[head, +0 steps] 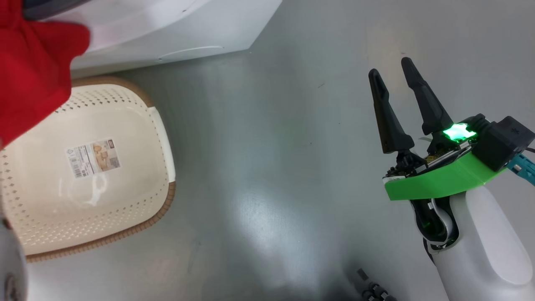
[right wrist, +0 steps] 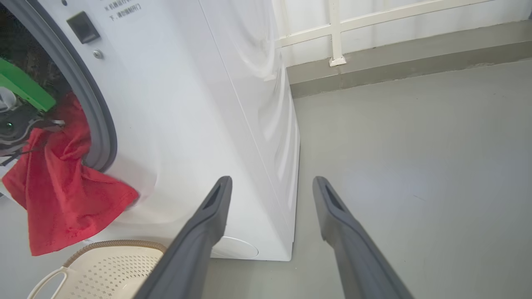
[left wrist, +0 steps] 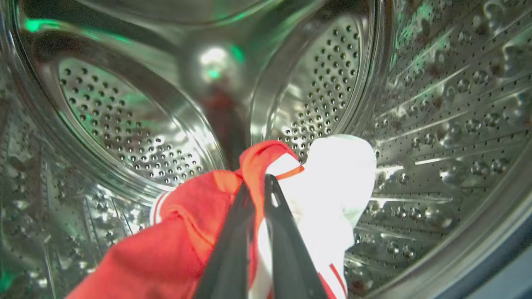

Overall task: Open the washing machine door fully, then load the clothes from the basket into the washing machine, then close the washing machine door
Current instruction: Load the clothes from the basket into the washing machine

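The left gripper [left wrist: 258, 182] has its fingers inside the drum [left wrist: 124, 124] of the washing machine [right wrist: 199, 104], clenched on the clothes [left wrist: 178, 232], which trail back behind them over the gasket [right wrist: 99, 122]. The right gripper [head: 388, 67] holds its fingers spread and released, with the empty basket [head: 138, 200] well to their left. Loading looks nearly done: dropping the clothes, withdrawing and closing the washing machine door remain.

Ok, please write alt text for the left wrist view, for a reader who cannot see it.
The left hand, shut on red-and-white clothes, holds them inside the washing machine's steel perforated drum.
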`<state>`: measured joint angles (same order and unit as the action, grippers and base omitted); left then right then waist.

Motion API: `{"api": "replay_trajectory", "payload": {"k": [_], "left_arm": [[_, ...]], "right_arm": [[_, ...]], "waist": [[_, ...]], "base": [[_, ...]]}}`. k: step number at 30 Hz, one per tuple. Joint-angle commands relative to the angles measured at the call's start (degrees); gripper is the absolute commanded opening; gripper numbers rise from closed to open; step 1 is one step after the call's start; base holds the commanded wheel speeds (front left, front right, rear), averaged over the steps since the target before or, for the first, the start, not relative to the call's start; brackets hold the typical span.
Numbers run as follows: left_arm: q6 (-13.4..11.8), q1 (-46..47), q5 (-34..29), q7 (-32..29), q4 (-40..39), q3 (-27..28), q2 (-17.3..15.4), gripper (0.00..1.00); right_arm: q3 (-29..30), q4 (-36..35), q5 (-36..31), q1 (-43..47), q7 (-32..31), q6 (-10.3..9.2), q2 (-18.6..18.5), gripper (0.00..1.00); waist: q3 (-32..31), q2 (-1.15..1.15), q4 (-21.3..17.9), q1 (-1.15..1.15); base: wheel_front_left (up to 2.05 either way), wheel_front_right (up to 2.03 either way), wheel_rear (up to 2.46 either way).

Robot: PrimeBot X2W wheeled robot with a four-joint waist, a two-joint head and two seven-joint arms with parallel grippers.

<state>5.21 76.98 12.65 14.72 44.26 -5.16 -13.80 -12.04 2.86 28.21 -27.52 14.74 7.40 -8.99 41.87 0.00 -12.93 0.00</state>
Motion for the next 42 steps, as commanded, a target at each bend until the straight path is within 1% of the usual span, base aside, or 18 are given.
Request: {"api": "replay_trajectory", "payload": {"k": [1, 2, 3, 6, 9, 26, 29, 42], "left_arm": [[-0.37, -1.17, -0.37, 0.24, 0.51, 0.42, -1.85, 0.14], [-0.33, -1.31, -0.15, 0.18, 2.28, 0.34, -1.56, 0.55], [-0.26, -1.16, 0.11, 0.19, 3.43, 0.38, -1.36, 1.0], [-0.01, -0.59, 0.49, 0.23, 5.89, 0.25, -1.01, 1.0], [0.22, -0.32, 0.57, 0.25, 6.31, 0.07, -0.65, 1.0], [0.76, -6.6, -0.22, 0.28, 0.43, -0.58, 0.02, 1.0], [0.92, -8.08, 0.04, 0.28, -0.85, -0.51, -0.1, 1.0], [1.77, -17.99, 1.22, 0.28, -11.36, -0.34, -1.42, 1.0]], "right_arm": [[-0.77, -1.11, -0.6, 1.16, 0.26, 0.09, 0.23, 1.0], [-0.84, -1.05, -0.63, 1.14, 0.26, 0.09, 0.22, 1.0], [-0.87, -1.06, -0.64, 1.06, 0.26, 0.09, 0.2, 1.0], [-0.79, -1.14, -0.69, 0.85, 0.26, 0.09, 0.04, 1.0], [-0.74, -1.13, -0.77, 0.77, 0.26, 0.09, -0.16, 1.0], [-1.52, -0.73, -0.32, 0.89, 0.26, 0.09, -0.44, 1.0], [-1.71, -0.69, -0.2, 0.97, 0.26, 0.09, -0.55, 1.0], [-2.23, 0.04, 0.15, 1.24, 0.26, 0.09, -1.0, 1.0]], "waist": [[-0.13, 0.0, 0.3, 0.0], [-0.15, 0.0, 0.45, 0.0], [-0.1, 0.0, 0.58, 0.0], [0.05, 0.0, 1.07, 0.0], [0.0, 0.0, 1.56, 0.0], [-2.28, 0.0, 2.81, 0.0], [-2.76, 0.0, 3.08, 0.0], [-4.8, 0.0, 4.37, 0.0]], "base": [[0.0, 0.0, 0.0], [0.0, 0.0, 0.0], [0.0, 0.0, 0.0], [0.0, 0.0, 0.0], [0.0, 0.0, 0.0], [0.0, 0.0, 0.0], [0.0, 0.0, 0.0], [0.0, 0.0, 0.0]]}}
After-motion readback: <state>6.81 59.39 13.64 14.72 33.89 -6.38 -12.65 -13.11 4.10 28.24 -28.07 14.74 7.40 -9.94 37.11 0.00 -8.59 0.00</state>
